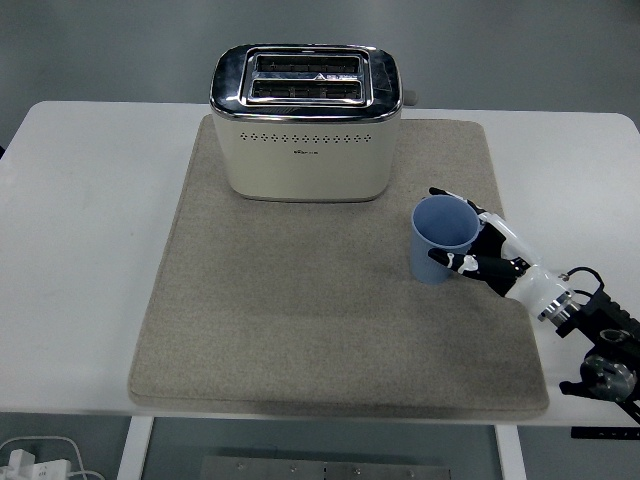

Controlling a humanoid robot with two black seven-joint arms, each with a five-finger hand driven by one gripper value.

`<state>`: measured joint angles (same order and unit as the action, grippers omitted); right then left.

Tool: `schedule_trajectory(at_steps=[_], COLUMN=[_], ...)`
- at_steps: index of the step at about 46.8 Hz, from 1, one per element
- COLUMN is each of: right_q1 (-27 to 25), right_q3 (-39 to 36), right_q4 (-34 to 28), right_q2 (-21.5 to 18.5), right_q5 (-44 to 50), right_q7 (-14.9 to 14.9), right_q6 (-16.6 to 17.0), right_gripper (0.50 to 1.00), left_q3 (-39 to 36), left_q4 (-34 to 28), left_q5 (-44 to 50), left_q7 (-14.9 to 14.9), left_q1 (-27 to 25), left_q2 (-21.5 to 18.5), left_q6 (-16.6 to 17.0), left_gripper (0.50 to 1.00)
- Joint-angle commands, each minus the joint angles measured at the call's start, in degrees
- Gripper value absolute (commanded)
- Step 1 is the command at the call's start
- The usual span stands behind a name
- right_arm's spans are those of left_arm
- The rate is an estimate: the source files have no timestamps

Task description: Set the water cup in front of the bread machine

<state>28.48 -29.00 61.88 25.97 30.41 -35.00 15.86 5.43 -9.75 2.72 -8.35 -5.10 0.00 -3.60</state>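
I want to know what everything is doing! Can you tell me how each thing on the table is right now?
blue cup: upright on the mat, looks empty, gripped from the right side.
right hand: fingers curled around the cup.
toaster: upright at the back of the mat, slots look empty.
mat: lying flat on the table.

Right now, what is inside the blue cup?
The blue cup looks empty: only its blue inner wall shows. Its floor is mostly out of view, and the right hand covers its right side.
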Motion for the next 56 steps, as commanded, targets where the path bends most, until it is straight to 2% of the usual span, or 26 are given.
schedule_trajectory(at_steps=[1,10,20,28,31,34,39,51,56], right_q1=[-0.09,0.0,0.0,0.0,0.0,-0.09,0.0,0.52,2.28], right_q3=[0.08,0.08,0.17,0.26,0.26,0.26,0.17,0.0,0.17], right_q4=[-0.01,-0.01,-0.09,-0.09,-0.09,-0.09,-0.09,-0.09,-0.09], right_q2=[-0.74,-1.01,-0.92,-0.92,-1.01,-1.01,-1.01,-2.59,-3.12], right_q5=[0.43,0.44,0.52,0.52,0.52,0.52,0.52,0.96,0.87], right_q7=[0.0,0.0,0.0,0.0,0.0,0.0,0.0,0.0,0.0], right_q6=[-0.04,-0.57,-2.07,-1.98,-1.89,-1.89,-1.71,-2.15,-2.59], right_gripper=[0.926,0.899,0.797,0.75,0.701,0.591,0.505,0.5,0.5], left_q3=[0.01,0.01,0.01,0.01,0.01,0.01,0.01,0.01,0.01], left_q4=[0.0,0.0,0.0,0.0,0.0,0.0,0.09,0.0,0.0], left_q5=[0.0,0.09,0.09,0.09,0.09,0.09,0.09,0.09,0.0], left_q7=[0.0,0.0,0.09,0.0,0.0,0.0,0.09,0.0,0.0], left_q1=[0.0,0.0,0.0,0.0,0.0,0.0,0.0,0.0,0.0], left_q2=[0.0,0.0,0.0,0.0,0.0,0.0,0.0,0.0,0.0], left_q6=[0.0,0.0,0.0,0.0,0.0,0.0,0.0,0.0,0.0], left_gripper=[1.0,1.0,1.0,1.0,1.0,1.0,1.0,1.0,1.0])
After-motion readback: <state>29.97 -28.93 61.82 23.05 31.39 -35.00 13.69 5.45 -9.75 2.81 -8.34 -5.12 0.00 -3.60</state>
